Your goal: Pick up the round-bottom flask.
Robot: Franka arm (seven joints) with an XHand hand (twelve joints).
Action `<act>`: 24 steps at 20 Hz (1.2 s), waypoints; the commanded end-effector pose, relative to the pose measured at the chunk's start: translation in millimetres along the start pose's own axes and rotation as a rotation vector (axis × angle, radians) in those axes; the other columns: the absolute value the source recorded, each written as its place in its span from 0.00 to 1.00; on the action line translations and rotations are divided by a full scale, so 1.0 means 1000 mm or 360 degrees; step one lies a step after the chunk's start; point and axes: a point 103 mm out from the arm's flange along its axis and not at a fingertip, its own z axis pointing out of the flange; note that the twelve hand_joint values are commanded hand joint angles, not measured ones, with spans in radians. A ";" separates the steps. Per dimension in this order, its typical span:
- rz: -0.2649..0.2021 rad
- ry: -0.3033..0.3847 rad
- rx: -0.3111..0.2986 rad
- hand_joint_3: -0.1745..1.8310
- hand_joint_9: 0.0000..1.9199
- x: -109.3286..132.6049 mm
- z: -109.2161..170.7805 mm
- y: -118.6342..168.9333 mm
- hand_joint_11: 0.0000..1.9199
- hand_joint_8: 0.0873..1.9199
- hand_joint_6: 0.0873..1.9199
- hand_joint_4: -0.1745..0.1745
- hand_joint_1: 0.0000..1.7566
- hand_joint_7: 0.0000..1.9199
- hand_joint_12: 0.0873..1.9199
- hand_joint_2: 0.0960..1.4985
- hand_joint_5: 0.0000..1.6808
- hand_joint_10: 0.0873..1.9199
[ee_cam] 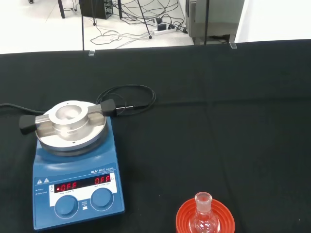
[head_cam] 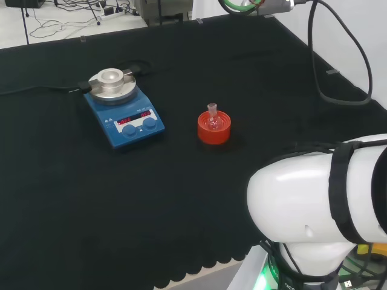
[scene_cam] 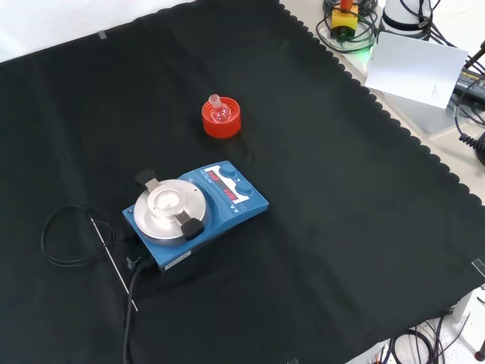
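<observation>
1. Arm links (head_cam: pixel 320 205) are looming white and large at the near right of the head view; the robot hand's state is something I cannot tell.
2. Round-bottom flask (head_cam: pixel 212 118) is sitting upright, neck up, in a red ribbed ring stand (head_cam: pixel 214 128) on the black-clothed tabletop (head_cam: pixel 181 205), out in the middle of the cloth.
3. Clear glass is showing up close in the wrist view, the flask bulb nesting inside the ring.
4. Blue stirrer plate (head_cam: pixel 124 118) is standing to the flask's left in the head view, near it but apart, its red display glowing.
5. Round metal block (head_cam: pixel 111 83) is sitting on top of that plate.
6. Black cable (scene_cam: pixel 72 235) is curling on the cloth beyond the plate.
</observation>
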 end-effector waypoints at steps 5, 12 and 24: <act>0.0009 0.0018 -0.0018 0.26 0.11 -0.015 -0.004 0.001 0.00 0.27 0.13 0.45 0.04 0.03 0.70 0.84 0.17 0.32; 0.0043 0.0040 0.0026 0.25 0.11 -0.036 0.009 0.008 0.00 0.27 0.13 0.45 0.04 0.04 0.70 0.85 0.17 0.32; 0.0185 0.0169 0.0131 0.24 0.11 -0.123 0.063 0.039 0.00 0.27 0.11 0.44 0.05 0.04 0.70 0.85 0.18 0.32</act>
